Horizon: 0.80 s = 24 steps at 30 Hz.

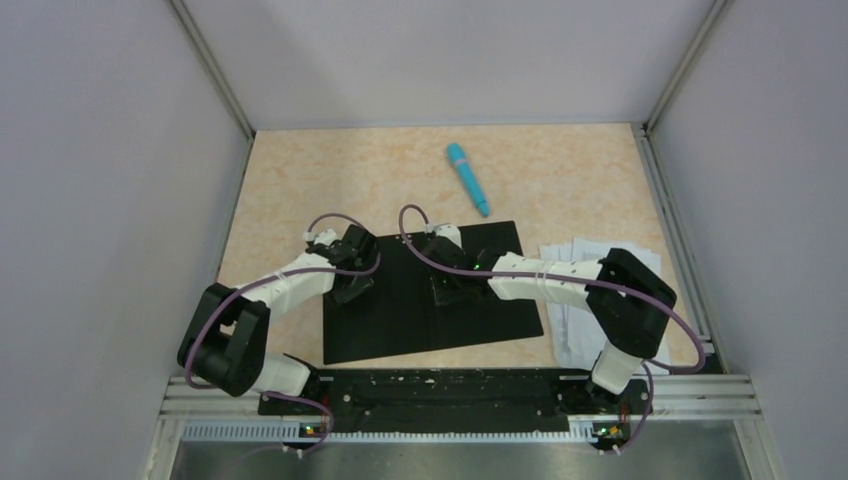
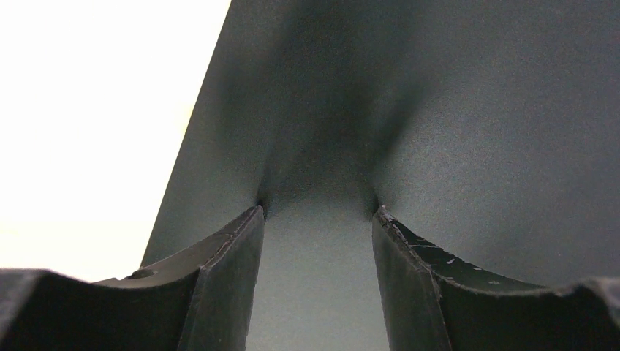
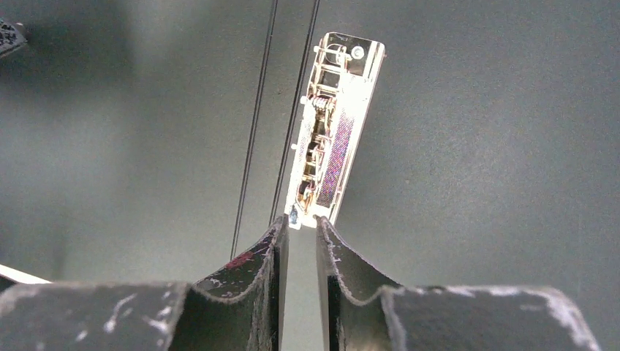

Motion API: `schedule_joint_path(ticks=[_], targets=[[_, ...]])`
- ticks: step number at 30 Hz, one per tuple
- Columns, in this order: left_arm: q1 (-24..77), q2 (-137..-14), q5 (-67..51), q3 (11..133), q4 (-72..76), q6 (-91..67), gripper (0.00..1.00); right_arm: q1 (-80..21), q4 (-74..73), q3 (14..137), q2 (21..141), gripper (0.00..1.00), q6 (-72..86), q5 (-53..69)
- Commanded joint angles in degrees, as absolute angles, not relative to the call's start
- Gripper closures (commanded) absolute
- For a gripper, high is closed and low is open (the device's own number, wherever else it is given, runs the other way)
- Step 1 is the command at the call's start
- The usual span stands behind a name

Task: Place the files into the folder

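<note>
The table (image 1: 300, 170) is beige and marbled, walled on three sides. One folder (image 1: 400, 325) lies open and flat at its middle, black inside facing up. On that black surface are the metal clip and the tips of both arms.

Two arms reach in from the near edge. The left arm (image 1: 290, 285) comes to the folder's left part and the right arm (image 1: 545, 280) stretches across to its middle.

One stack of files (image 1: 572, 335) lies outside the folder, on the table just right of it, partly under the right arm. The sheets are white and a little rumpled.

The left fingers (image 2: 227, 285) stand moderately wide with nothing between them. Their tips are down on the folder's black inside, close to its left edge.

The right fingers (image 3: 256, 285) are narrow, with only a thin slit between them. Their tips are at the near end of the clip, and I cannot tell whether they pinch it.

One blue pen-like stick (image 1: 467, 177) lies on the table beyond the folder, apart from it.

One bright metal clip (image 3: 329, 131) sits on the folder's inside, beside two thin dark lines.
</note>
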State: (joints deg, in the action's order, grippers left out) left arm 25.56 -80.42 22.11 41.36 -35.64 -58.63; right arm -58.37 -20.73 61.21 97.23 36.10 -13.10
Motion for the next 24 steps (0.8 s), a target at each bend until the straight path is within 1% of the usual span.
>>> schedule_joint_path(ticks=[1,13,18,24], targets=[[25.5,-83.0,22.4,39.6,-35.9,-59.2,0.39,-59.4,-20.8,63.6,98.7,0.81,36.2,-13.6],[25.5,-84.3,22.5,39.4,-35.8,-59.1,0.38,-60.5,-20.4,63.3,100.2,0.83,36.8,-13.8],[25.5,-84.4,22.8,39.1,-35.9,-59.1,0.38,-60.5,-20.4,63.0,100.7,0.86,37.1,-14.6],[25.5,-85.4,22.8,39.1,-35.8,-59.2,0.37,-60.8,-21.0,62.4,101.3,0.87,37.3,-15.2]])
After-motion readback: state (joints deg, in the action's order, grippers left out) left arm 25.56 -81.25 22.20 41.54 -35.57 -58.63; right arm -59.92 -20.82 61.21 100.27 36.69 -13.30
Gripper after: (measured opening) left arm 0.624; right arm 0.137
